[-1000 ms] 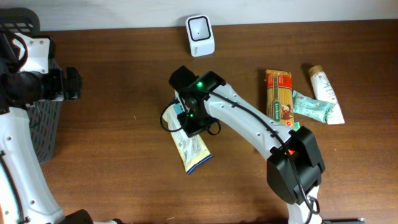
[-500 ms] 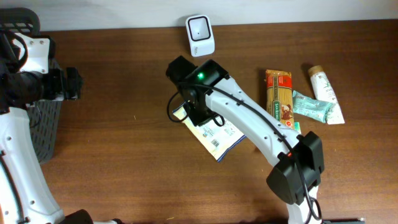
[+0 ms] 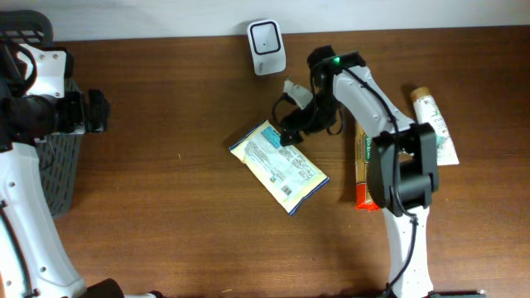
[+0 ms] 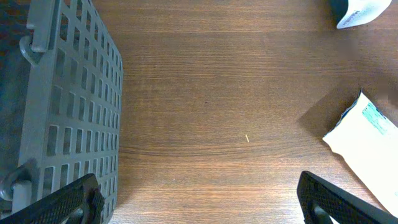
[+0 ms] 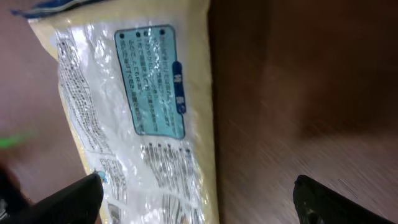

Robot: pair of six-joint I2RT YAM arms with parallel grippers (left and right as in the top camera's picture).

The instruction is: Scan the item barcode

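The item, a flat yellow-edged packet [image 3: 277, 165], lies on the table with its printed label up and a barcode near its lower right end. The white scanner [image 3: 267, 47] stands at the back edge, and its corner also shows in the left wrist view [image 4: 360, 11]. My right gripper [image 3: 290, 134] hovers open over the packet's upper right end. In the right wrist view the packet [image 5: 137, 112] fills the left half below the gripper [image 5: 199, 205], with nothing between the fingers. My left gripper [image 4: 199, 208] stands open at the far left by the basket, and the packet's corner [image 4: 367, 143] shows at the right.
A dark slatted basket [image 3: 50, 165] sits at the left table edge [image 4: 56, 112]. At the right lie a pasta pack [image 3: 370, 124], a green sachet [image 3: 414, 141] and a white tube [image 3: 431, 112]. The right arm crosses over the pasta pack.
My right gripper turned the packet label side up, let go of it and opened, then swung right and back. The packet now rests on the table. The left arm has not moved.
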